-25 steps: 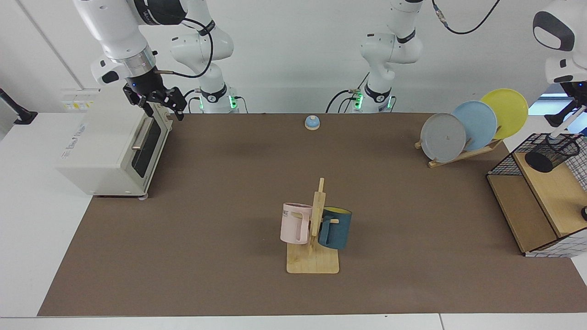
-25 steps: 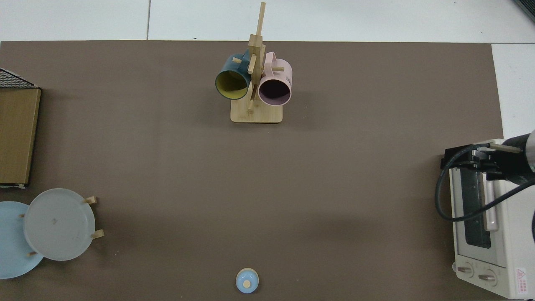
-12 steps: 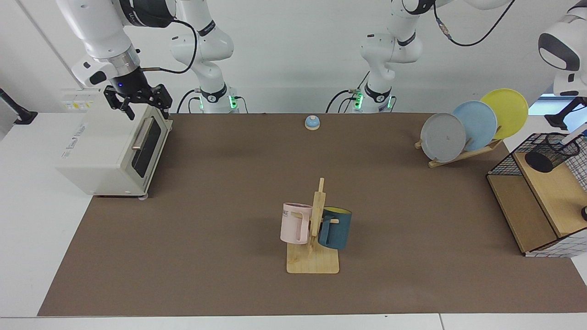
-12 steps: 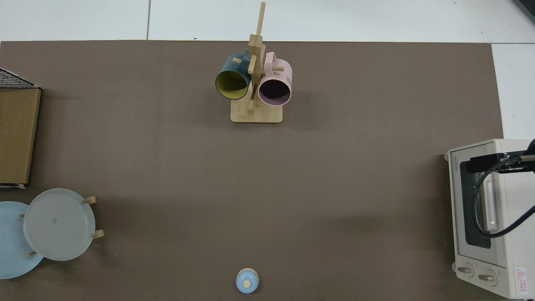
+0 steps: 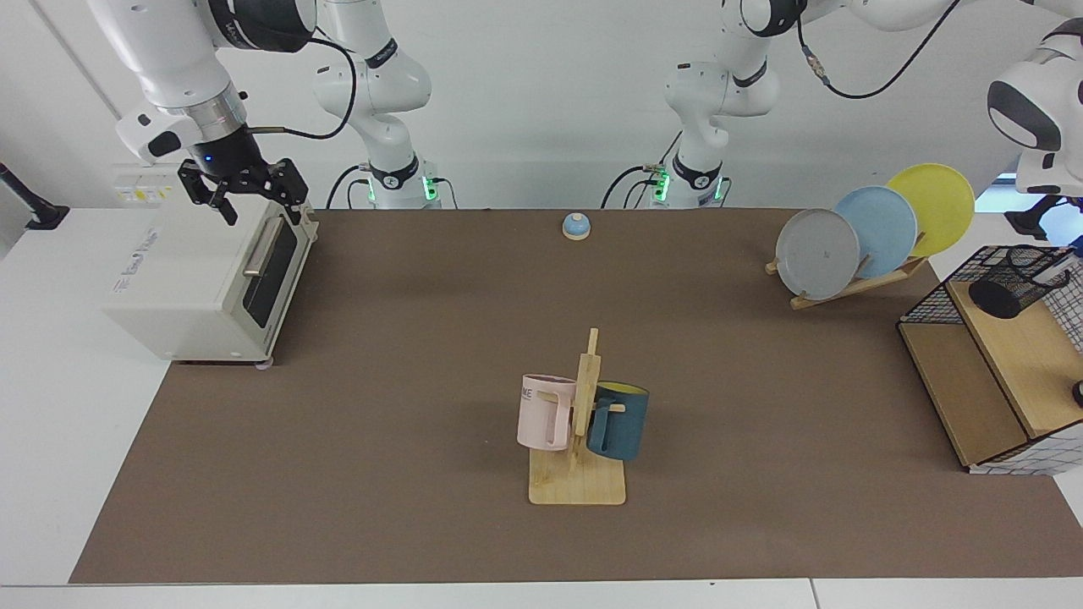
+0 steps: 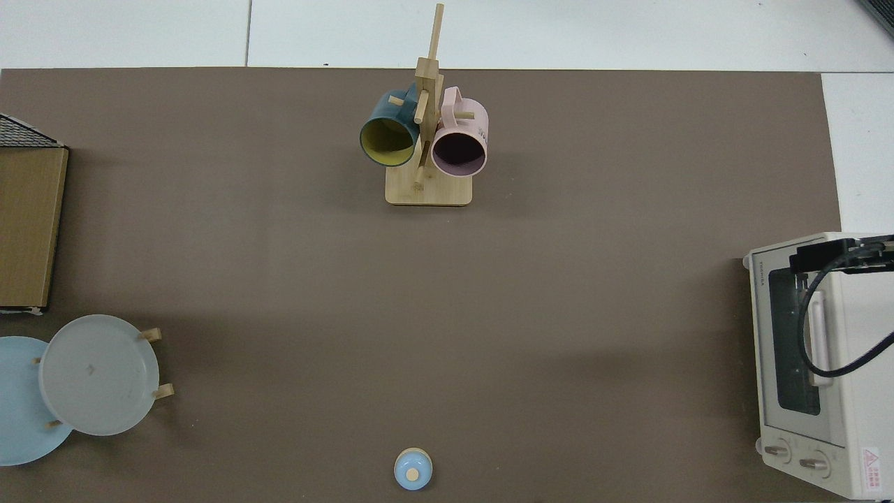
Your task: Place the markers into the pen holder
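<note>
The small black wire-mesh cylindrical pen holder stands on the top wooden board of the black wire-grid and wood shelf box, at the counter's edge on the left arm's side. Of the marker, the white barrel and blue end show near the frame edge, slanting into the holder's mouth.

The left end effector hangs just above and behind the holder, cut off by the frame edge; whether its fingers are spread or closed cannot be told.

Beside the shelf box, toward the back edge, a wooden rack carries a grey plate, a light blue plate and a yellow plate on edge. A small blue-domed bell sits at the middle of the back edge. Toward the front edge, mid-counter, a wooden mug tree holds a pink mug and a dark blue mug.

At the opposite edge stands a cream-white toaster oven. The right end effector hovers over its top rear corner, fingers spread and holding nothing.
</note>
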You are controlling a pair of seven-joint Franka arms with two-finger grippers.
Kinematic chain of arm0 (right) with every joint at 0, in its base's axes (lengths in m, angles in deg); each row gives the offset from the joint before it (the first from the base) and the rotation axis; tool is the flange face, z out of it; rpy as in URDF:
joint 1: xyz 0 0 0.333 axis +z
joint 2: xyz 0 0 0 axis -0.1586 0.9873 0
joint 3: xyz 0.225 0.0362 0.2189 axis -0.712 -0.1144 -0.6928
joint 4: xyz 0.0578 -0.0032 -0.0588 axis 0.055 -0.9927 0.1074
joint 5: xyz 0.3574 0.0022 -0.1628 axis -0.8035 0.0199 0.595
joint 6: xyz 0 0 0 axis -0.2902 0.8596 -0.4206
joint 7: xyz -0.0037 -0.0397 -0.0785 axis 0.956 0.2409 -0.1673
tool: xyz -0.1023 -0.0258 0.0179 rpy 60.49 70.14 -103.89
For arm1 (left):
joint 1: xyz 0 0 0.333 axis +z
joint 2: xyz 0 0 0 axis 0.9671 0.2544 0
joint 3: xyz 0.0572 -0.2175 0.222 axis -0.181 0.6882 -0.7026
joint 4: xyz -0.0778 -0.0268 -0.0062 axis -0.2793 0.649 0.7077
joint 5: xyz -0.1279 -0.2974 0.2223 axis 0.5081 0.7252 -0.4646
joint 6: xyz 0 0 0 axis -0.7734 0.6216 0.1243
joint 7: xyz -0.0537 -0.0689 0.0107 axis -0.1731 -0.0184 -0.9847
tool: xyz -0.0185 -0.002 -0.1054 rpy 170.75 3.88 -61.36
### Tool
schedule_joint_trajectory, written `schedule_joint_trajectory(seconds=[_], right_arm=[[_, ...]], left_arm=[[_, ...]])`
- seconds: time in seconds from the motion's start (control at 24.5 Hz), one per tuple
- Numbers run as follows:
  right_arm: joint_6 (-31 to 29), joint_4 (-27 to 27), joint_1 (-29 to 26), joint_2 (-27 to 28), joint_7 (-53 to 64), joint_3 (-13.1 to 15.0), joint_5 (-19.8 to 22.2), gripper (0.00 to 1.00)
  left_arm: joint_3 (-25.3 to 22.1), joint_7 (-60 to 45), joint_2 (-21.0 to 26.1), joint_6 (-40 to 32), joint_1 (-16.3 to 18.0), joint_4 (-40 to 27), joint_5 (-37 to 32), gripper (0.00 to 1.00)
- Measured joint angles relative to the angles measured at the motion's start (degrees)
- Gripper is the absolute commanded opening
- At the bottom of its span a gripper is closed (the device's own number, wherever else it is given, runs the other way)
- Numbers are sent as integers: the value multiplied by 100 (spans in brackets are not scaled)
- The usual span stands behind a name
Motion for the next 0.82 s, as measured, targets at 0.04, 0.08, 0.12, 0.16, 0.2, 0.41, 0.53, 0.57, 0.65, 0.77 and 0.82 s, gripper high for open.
schedule_joint_trajectory(seconds=[0.04, 0.08, 0.12, 0.16, 0.2, 0.41, 0.53, 0.57, 0.65, 0.77, 0.82], right_arm=[[0, 4, -6, 2, -2, 1, 0, 100], [0, 8, -12, 3, -3, 1, 0, 100], [0, 11, -14, 4, -4, 1, -2, 100], [0, 12, -14, 4, -5, 0, -3, 100], [0, 15, -14, 4, -5, -2, -5, 100], [0, 32, -28, 4, -8, -1, -6, 100], [1, 32, -62, 4, -8, -2, -6, 100], [1, 32, -67, 4, -8, -1, -6, 100], [2, 32, -69, 4, -8, -1, -6, 100], [2, 32, -69, 4, -8, -2, -6, 100], [2, 32, -69, 4, -8, -2, -6, 100]], left_arm=[[8, 0, 0, 27, -3, 4, 0, 100], [18, 0, 0, 42, -15, 8, 0, 100], [32, 0, 0, 44, -37, 13, 1, 100], [59, -14, 0, 44, -65, 20, 14, 100], [89, -53, 0, 44, -101, 26, 37, 100], [480, -787, 1, -69, -259, 57, 473, 100], [820, -1440, 1, -99, -270, 57, 860, 100], [915, -1665, 0, -141, -272, 58, 1014, 100], [1089, -2229, -3, -351, -272, 57, 1384, 100], [1352, -3337, -36, -682, -270, 5, 1813, 100], [1449, -3655, -68, -725, -268, -50, 1885, 100]])
